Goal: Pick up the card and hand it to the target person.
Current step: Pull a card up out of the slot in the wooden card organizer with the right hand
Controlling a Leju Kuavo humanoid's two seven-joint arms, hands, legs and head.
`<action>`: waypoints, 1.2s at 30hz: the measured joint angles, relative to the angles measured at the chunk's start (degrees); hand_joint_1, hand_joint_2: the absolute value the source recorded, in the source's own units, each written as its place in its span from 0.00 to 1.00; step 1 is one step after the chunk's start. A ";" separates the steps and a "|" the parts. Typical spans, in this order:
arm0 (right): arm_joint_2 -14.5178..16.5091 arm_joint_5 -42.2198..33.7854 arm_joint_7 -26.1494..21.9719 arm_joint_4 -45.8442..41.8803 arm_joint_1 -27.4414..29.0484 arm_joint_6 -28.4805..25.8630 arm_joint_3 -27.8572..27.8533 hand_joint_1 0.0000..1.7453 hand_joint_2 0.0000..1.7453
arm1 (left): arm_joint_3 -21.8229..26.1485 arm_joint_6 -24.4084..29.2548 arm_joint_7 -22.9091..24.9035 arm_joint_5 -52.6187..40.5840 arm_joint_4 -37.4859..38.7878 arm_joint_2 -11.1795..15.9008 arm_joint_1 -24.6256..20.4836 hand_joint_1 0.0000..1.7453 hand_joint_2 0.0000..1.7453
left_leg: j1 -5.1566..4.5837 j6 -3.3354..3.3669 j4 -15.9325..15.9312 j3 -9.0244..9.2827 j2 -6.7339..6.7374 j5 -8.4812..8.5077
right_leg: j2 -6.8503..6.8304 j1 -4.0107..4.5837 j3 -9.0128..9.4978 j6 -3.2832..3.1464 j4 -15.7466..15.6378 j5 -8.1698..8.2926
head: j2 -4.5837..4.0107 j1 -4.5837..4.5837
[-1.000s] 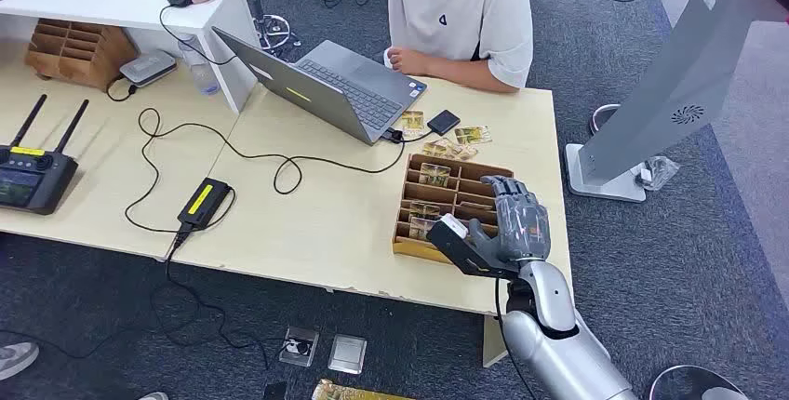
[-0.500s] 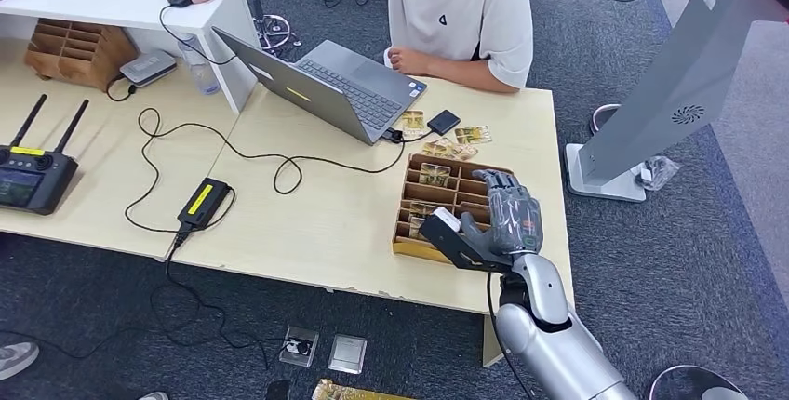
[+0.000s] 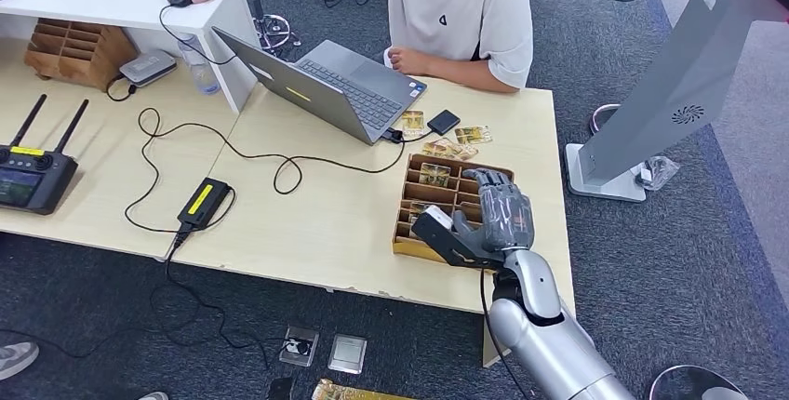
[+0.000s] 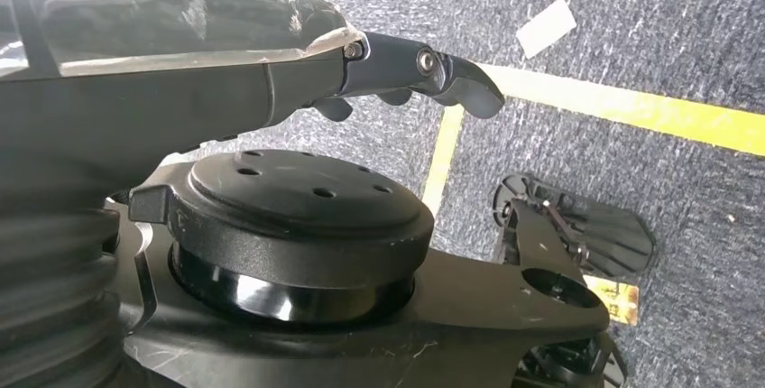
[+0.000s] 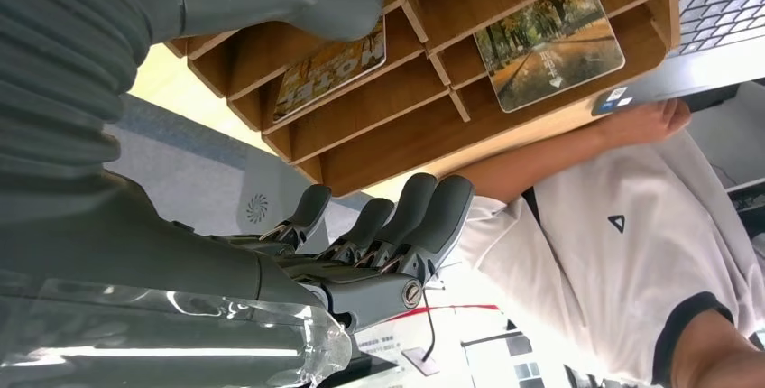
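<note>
Several cards (image 5: 548,43) lie in the wooden tray (image 3: 409,249) on the counter (image 3: 316,223). Right hand (image 3: 501,219) hovers over it, fingers (image 5: 424,217) apart, holding nothing. Left hand (image 4: 406,68) hangs empty, fingers slightly curled. Thin cards between dividers could slip a shallow pinch.

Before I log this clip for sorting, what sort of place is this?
Likely an office or lab workspace: a person works at a laptop on a desk, with a cable-strewn top and carpet floor.
</note>
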 joint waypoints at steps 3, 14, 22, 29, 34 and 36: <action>0.08 -0.13 -0.05 0.34 -0.10 -0.03 -0.03 0.41 1.00 | -0.03 0.01 -0.02 -0.04 -0.02 0.01 0.02 0.00 1.00 | -0.01 0.02 0.03 0.00 -0.02 -0.02 | -0.06 -0.01 0.01 0.02 0.03 -0.04 | 0.00 0.00; -0.88 -0.39 0.60 1.49 0.09 -0.32 -0.43 0.43 1.00 | -1.17 -0.80 0.33 -1.02 -0.15 0.17 -0.27 0.00 1.00 | 0.01 0.00 0.01 -0.03 -0.12 0.02 | -0.11 0.01 0.02 0.00 -0.02 -0.01 | 0.00 0.00; -1.61 -0.55 0.94 1.57 0.54 -0.28 -0.65 0.43 1.00 | -1.57 -1.11 0.46 -1.37 -0.19 0.22 -0.42 0.00 1.00 | -0.03 0.04 0.07 -0.02 -0.15 -0.05 | -0.23 -0.03 0.03 0.06 0.05 -0.10 | 0.00 0.00; -1.89 -0.63 1.11 1.61 0.35 -0.24 -0.77 0.46 1.00 | -1.69 -1.27 0.33 -1.52 -0.11 0.22 -0.49 0.00 1.00 | -0.05 0.06 0.09 -0.03 -0.13 -0.05 | -0.24 -0.05 0.01 0.07 0.08 -0.10 | 0.00 0.00; -2.19 -0.75 1.12 1.50 0.37 -0.30 -0.88 0.97 1.00 | -1.79 -1.32 0.32 -1.62 -0.06 0.23 -0.50 0.00 1.00 | -0.02 0.03 0.07 -0.04 -0.15 -0.02 | -0.18 -0.01 0.00 0.04 0.04 -0.06 | 0.00 0.00; -2.20 -0.72 1.05 1.41 0.49 -0.44 -0.82 0.99 1.00 | -1.89 -1.32 0.39 -1.72 -0.04 0.23 -0.50 0.00 1.00 | -0.04 0.05 0.08 -0.03 -0.14 -0.05 | -0.22 -0.03 0.01 0.06 0.07 -0.10 | 0.00 0.00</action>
